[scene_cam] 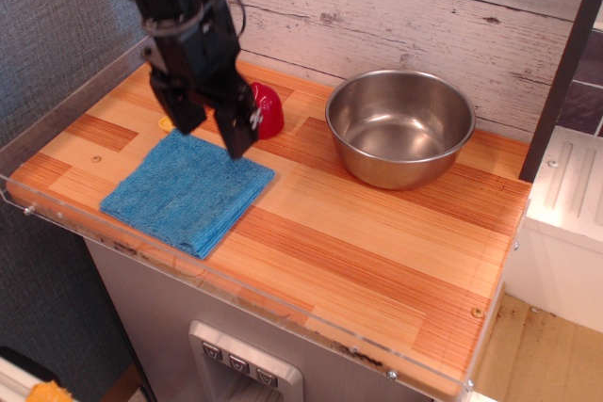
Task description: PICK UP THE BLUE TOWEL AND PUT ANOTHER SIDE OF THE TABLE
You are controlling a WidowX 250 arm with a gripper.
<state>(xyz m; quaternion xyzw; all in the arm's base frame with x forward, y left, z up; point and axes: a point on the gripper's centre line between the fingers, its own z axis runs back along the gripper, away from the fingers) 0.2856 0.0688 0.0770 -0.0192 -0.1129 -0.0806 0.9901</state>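
Plainly, the blue towel was left flat while the gripper hung open above it

Only one view was given. The blue towel (187, 192) was seen lying flat and folded square on the table (377, 233), toward 8 o'clock of the wooden top, close to the clear acrylic rim (57, 218) at the near left edge. The gripper (215, 135) was seen raised over the towel's far edge, at about 12 o'clock of the cloth, with its two dark fingers (239, 130) spread apart and nothing held between them; no contact with the towel could be made out. A red domed object (267, 110) was partly hidden behind the right finger, just beyond the towel at its 1 o'clock. A small patch of yellow (166, 124) was glimpsed beside the left finger, though what it was could not be told. A steel bowl (399, 127) was seen standing empty at 3 o'clock of the gripper, well apart from the towel, near the whitewashed plank wall (396, 7)
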